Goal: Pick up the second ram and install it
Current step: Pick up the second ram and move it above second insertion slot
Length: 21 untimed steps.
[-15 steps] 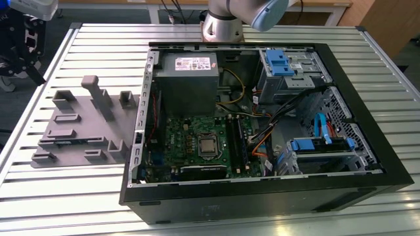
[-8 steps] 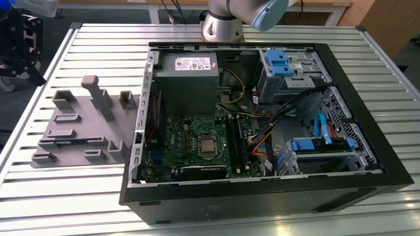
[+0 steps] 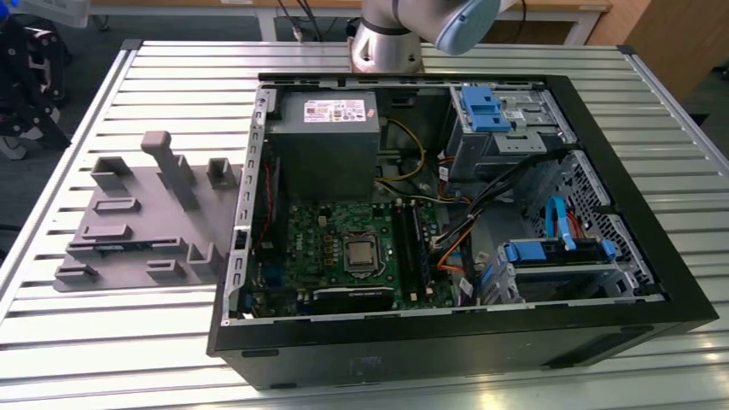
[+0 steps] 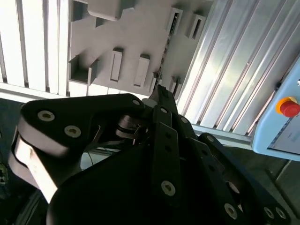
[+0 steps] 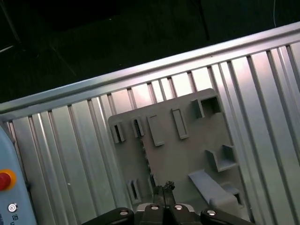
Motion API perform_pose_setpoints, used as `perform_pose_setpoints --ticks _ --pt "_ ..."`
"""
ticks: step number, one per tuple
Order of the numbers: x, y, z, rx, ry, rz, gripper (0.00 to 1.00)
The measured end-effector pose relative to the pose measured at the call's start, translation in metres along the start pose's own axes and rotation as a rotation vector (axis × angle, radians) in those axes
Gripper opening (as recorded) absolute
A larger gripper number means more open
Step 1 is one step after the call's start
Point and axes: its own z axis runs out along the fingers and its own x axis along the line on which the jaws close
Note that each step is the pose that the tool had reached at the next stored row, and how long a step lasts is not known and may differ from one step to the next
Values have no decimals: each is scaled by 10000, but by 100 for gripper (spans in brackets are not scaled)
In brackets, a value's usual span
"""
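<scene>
My gripper [image 5: 165,187] hangs high above the grey holder tray [image 5: 187,154], its two black fingertips pressed together with nothing between them. In the second wrist view the gripper [image 4: 159,91] points down at the same tray [image 4: 136,33], whose long slot holds a thin memory stick. In the exterior view the tray [image 3: 137,231] lies at the left of the open computer case [image 3: 456,342]. Long dark strips [image 3: 408,248] stand in the memory slots beside the processor on the green motherboard [image 3: 324,248]. I cannot tell whether one of them is the second ram.
The arm's base [image 3: 385,47] stands behind the case on the ribbed metal table [image 3: 114,342]. Blue drive-bay clips [image 3: 484,107] and cables fill the case's right side. A light-blue box with a red button [image 4: 287,107] sits past the table's edge.
</scene>
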Motion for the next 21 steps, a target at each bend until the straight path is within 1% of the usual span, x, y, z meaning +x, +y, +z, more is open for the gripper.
perform_pose_setpoints --ticks 5,6,7,8,9,10,11,12,13,17,21 --pt "2 5 11 1 9 -686 11" --pt "3 12 14 1 11 -768 16" --pt "5 19 16 1 15 -834 16" --pt "8 29 19 1 18 -877 23" --pt "10 37 24 1 19 -892 23" --pt "12 44 29 2 18 -901 29" --pt "13 48 35 3 18 -913 29" --pt "14 50 43 3 17 -943 36" --pt "15 50 48 1 21 -1023 36" --pt "14 51 79 -1 28 -1691 36" --pt "15 50 121 2 50 -1811 36"
